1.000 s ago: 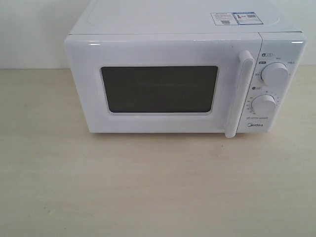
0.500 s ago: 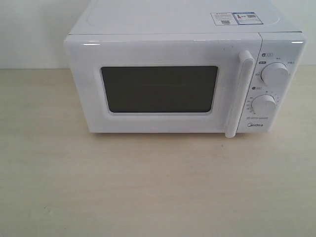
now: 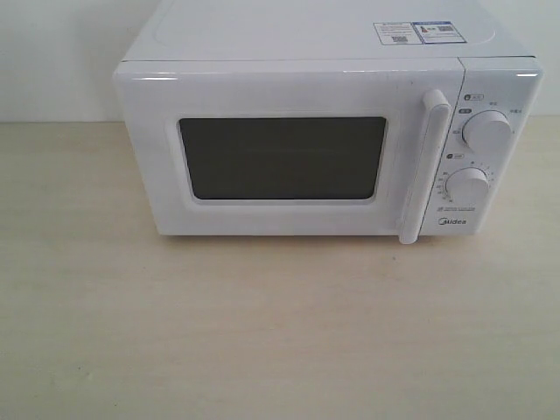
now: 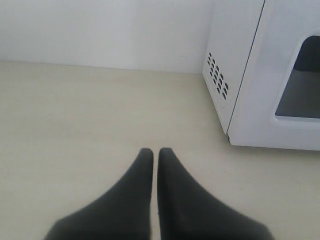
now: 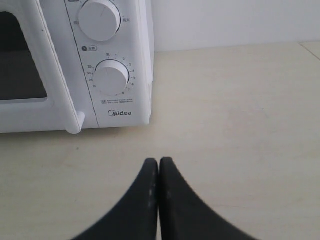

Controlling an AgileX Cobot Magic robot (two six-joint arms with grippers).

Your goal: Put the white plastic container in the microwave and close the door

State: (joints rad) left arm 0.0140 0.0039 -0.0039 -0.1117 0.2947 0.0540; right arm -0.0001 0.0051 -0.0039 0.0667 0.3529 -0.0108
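The white Midea microwave (image 3: 324,87) stands at the back of the wooden table, its door (image 3: 280,157) shut, with the dark window and the vertical bar handle (image 3: 423,166) facing me. No white plastic container shows in any view. Neither gripper appears in the exterior view. In the left wrist view my left gripper (image 4: 156,152) is shut and empty over bare table, off the microwave's (image 4: 260,75) vented side. In the right wrist view my right gripper (image 5: 159,161) is shut and empty, in front of the microwave's (image 5: 100,65) knob panel.
Two round knobs (image 3: 486,131) sit on the right panel, and stickers (image 3: 413,32) lie on the top. A white wall (image 4: 100,30) rises behind the table (image 3: 262,332).
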